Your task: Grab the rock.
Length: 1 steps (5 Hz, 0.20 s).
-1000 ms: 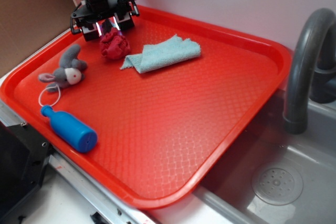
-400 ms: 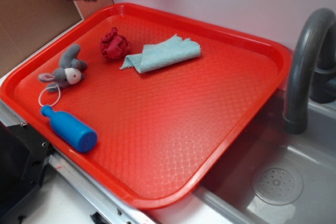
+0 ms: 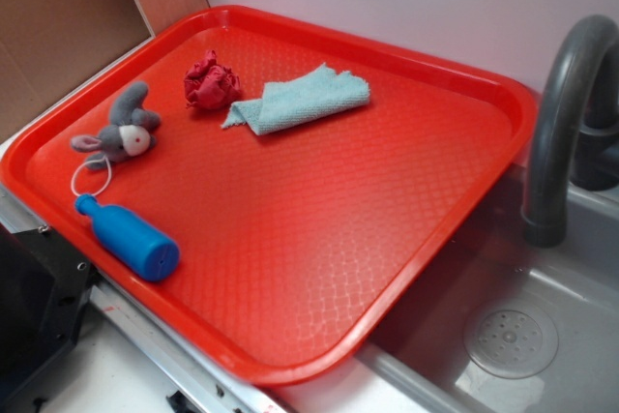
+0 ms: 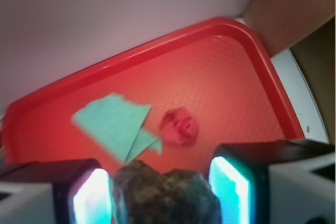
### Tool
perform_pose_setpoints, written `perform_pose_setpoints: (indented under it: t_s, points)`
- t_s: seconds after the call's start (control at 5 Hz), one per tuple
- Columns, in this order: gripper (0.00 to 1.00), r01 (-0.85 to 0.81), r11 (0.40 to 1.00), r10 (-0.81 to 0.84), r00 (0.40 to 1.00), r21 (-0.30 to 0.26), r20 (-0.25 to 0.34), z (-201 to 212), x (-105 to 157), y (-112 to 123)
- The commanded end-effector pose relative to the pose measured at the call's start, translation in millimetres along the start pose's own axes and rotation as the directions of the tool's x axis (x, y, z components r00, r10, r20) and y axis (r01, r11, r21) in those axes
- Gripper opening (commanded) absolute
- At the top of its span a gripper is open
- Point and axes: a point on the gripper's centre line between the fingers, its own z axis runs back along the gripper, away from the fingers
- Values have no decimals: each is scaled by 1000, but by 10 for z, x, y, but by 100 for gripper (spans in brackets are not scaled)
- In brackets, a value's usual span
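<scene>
The rock (image 4: 168, 195) is a rough grey-brown lump at the bottom of the wrist view, held between the two glowing pads (image 4: 92, 198). My gripper (image 4: 163, 182) is shut on the rock and hangs high above the red tray (image 4: 226, 77). Far below it lie the red cloth ball (image 4: 179, 126) and a teal cloth (image 4: 116, 124). In the exterior view neither the gripper nor the rock shows; both are out of that frame.
On the red tray (image 3: 435, 239) lie the red cloth ball (image 3: 212, 81), a folded teal cloth (image 3: 302, 99), a grey plush mouse (image 3: 121, 131) and a blue bottle (image 3: 131, 239). A grey faucet (image 3: 561, 123) and sink (image 3: 513, 336) stand at the right. Brown board lines the back left.
The gripper was low over the tray's back left beside the red ball, then rose and left the exterior view at the top. Everything on the tray stayed put.
</scene>
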Motion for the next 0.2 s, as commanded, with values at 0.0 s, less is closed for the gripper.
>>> perform_pose_setpoints:
  t_s: [0.0]
  points:
    - [0, 121, 992, -121, 993, -19, 15, 257, -179, 54]
